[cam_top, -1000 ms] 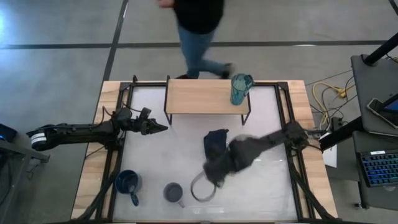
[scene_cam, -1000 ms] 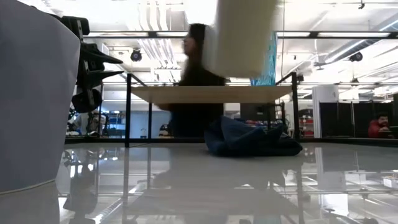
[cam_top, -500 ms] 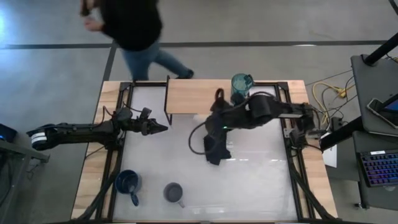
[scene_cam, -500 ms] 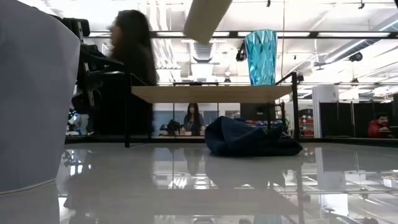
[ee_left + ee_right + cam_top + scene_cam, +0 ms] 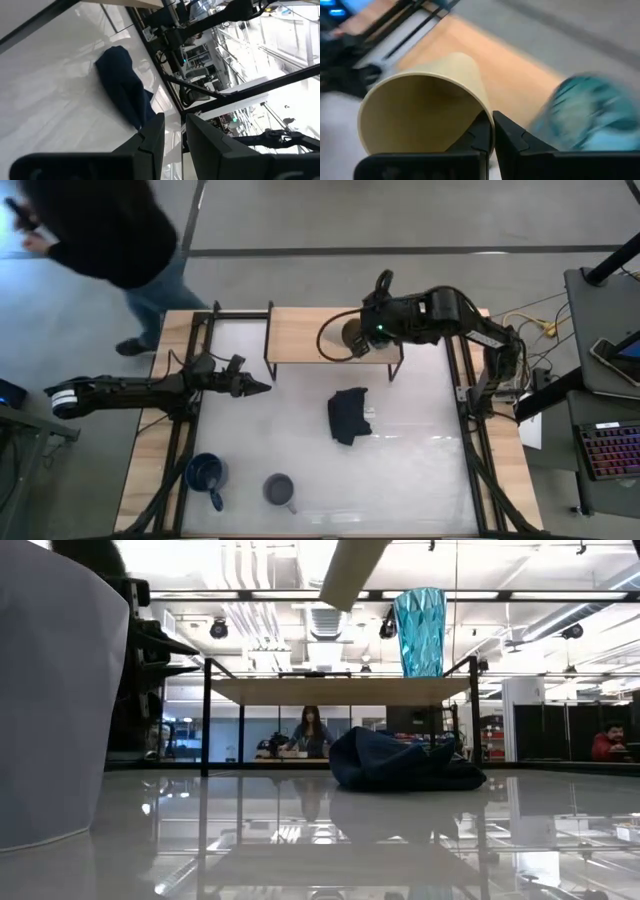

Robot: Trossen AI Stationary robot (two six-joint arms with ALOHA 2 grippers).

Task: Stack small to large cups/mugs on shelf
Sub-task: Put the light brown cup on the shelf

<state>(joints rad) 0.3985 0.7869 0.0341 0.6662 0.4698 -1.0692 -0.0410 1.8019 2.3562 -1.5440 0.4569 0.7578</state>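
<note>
Over the shelf (image 5: 300, 332) at the desk's far edge, right tool (image 5: 491, 131) pinches the tilted beige cup (image 5: 340, 338) by its rim beside the teal mug (image 5: 420, 632); left tool (image 5: 262, 385) narrow, near the desk's left edge.

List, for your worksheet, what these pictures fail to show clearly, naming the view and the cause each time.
- Teal mug: blurred in the right wrist view; in the high view the right gripper covers it.
- Beige cup: cut off by the low view's top edge.
- Grey-lavender mug: cut off by the low view's left edge.
- Blue mug: too small in the high view to read details.
</note>
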